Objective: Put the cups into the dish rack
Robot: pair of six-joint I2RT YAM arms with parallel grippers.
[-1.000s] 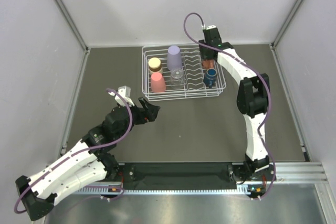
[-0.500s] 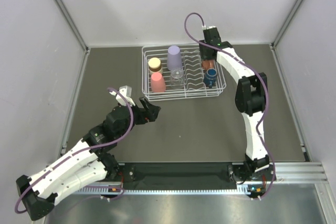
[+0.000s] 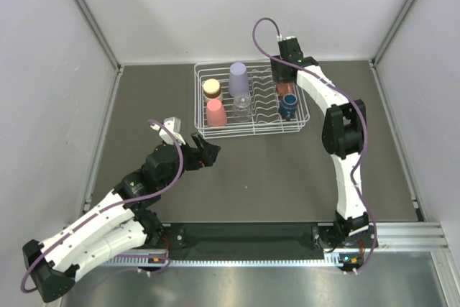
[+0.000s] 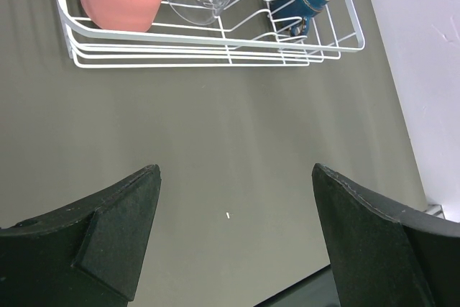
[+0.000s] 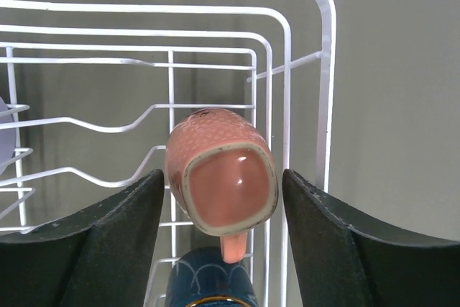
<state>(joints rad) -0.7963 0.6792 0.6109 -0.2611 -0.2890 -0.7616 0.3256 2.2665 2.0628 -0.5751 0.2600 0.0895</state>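
Note:
The white wire dish rack (image 3: 201, 133) stands at the back middle of the table. In it are a lavender tumbler (image 3: 238, 77), a pink tumbler (image 3: 215, 113), a shiny faceted cup (image 3: 242, 108), a dark blue mug (image 3: 289, 103) and a salmon-pink mug (image 5: 215, 177). The salmon mug lies bottom up in the rack's right end, its handle toward the blue mug (image 5: 208, 282). My right gripper (image 5: 221, 177) is open, a finger on each side of the salmon mug with a gap on both sides. My left gripper (image 4: 233, 172) is open and empty over bare table in front of the rack (image 4: 215, 42).
A cup with a pale cream top (image 3: 211, 89) also stands in the rack's left end. White walls close in the back and both sides. The rack's upright prongs (image 3: 262, 102) stand between the cups.
The right arm has shifted very slightly over the rack's right end. The left arm and the cups have not moved.

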